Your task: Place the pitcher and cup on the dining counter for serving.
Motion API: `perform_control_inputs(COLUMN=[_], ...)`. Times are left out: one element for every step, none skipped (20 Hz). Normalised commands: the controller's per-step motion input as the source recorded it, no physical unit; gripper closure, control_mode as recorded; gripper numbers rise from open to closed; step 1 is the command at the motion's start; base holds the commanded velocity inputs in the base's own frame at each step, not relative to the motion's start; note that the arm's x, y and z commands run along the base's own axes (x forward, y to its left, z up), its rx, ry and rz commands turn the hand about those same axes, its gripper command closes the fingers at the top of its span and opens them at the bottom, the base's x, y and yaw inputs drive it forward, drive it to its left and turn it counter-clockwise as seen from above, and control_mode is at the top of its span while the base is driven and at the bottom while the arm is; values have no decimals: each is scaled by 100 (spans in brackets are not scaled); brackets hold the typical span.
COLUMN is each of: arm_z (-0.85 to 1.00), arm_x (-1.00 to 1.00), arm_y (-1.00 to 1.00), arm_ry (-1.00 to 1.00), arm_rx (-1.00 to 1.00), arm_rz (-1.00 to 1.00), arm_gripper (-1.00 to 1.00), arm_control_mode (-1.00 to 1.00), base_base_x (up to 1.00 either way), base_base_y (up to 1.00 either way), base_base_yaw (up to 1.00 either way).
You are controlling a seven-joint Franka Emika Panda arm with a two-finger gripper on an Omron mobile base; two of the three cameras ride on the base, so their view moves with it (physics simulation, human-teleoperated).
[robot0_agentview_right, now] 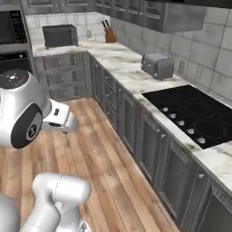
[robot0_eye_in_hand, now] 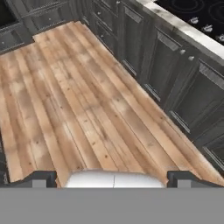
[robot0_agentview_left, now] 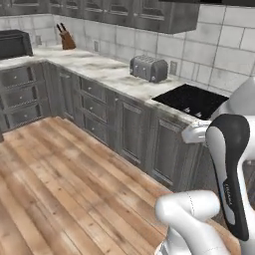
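Over the wood floor (robot0_eye_in_hand: 74, 109), in front of the dark grey cabinets (robot0_eye_in_hand: 175, 83), the gripper (robot0_eye_in_hand: 114, 180) hangs pointing down and forward. Its two dark fingertips (robot0_eye_in_hand: 41, 178) stand far apart, wide open, with a rounded white part of the robot showing between them and bare planks beyond.

Along the wall runs a marble counter (robot0_agentview_left: 99, 69) that turns a corner at the far left. On its top, near the back edge, stands a silver toaster (robot0_agentview_left: 148, 68). Just beside the toaster, toward the near end, a black cooktop (robot0_agentview_left: 191, 99) is set flush into the marble, its knobs along the front edge. At the far corner of the counter a brown knife block (robot0_agentview_left: 66, 39) stands against the tiled wall, and left of it, on the other leg of the counter, sits a dark boxy oven (robot0_agentview_left: 14, 44). Dark upper cabinets (robot0_agentview_right: 149, 13) hang above the tiles.

Where the pitcher and the cup stand cannot be told from these views, so nothing can be said of their look.
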Motion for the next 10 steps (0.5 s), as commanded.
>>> perform_control_inputs(arm_z=[0, 0, 0, 0, 0, 0, 0, 0, 0, 0], arm_x=[0, 0, 0, 0, 0, 0, 0, 0, 0, 0], arm_y=[0, 0, 0, 0, 0, 0, 0, 0, 0, 0], arm_ry=[0, 0, 0, 0, 0, 0, 0, 0, 0, 0], arm_rx=[0, 0, 0, 0, 0, 0, 0, 0, 0, 0], arm_rz=[0, 0, 0, 0, 0, 0, 0, 0, 0, 0], arm_gripper=[-100, -100, -100, -100, -100, -100, -100, -100, -100, -100], arm_control_mode=[100, 100, 100, 100, 100, 100, 100, 100, 100, 100], base_base_x=[0, 0, 0, 0, 0, 0, 0, 0, 0, 0], base_base_y=[0, 0, -5, -11, -19, -29, -34, -43, -51, -54], base_base_yaw=[-93, -92, -90, -88, -85, -83, -81, -79, -72, -65])
